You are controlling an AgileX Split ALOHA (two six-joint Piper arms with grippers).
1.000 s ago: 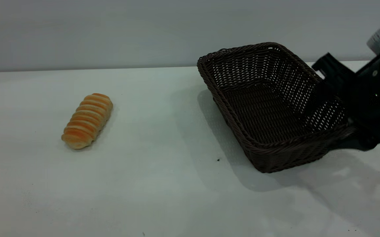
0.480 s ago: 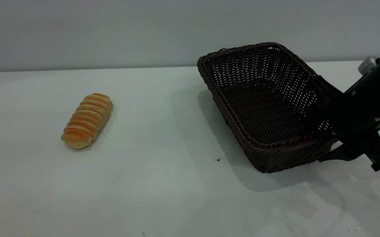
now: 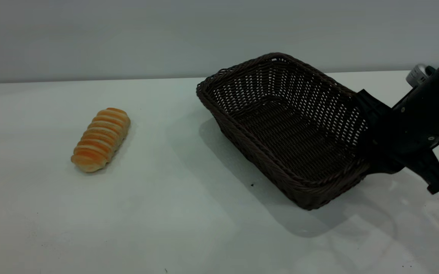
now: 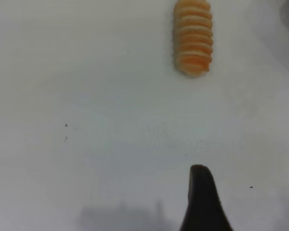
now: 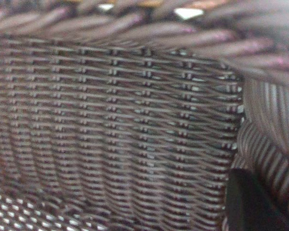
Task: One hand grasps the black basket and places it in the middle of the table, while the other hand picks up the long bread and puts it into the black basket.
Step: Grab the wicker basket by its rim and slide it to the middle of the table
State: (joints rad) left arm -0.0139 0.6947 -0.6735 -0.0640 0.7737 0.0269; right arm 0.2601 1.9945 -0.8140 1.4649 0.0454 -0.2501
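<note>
One gripper at work | right gripper (image 3: 371,146) clenched on black basket (image 3: 280,125) rim, 3 o'clock | long bread (image 3: 101,139) at 9 o'clock on table (image 3: 174,213) | left gripper (image 4: 202,202): fingers' state cannot be told

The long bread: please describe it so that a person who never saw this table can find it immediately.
On the white table, look at the left side, well apart from the black basket that the right claw holds. The long bread lies there alone, a small oblong roll. Only it is golden-orange with pale crosswise ridges.
</note>
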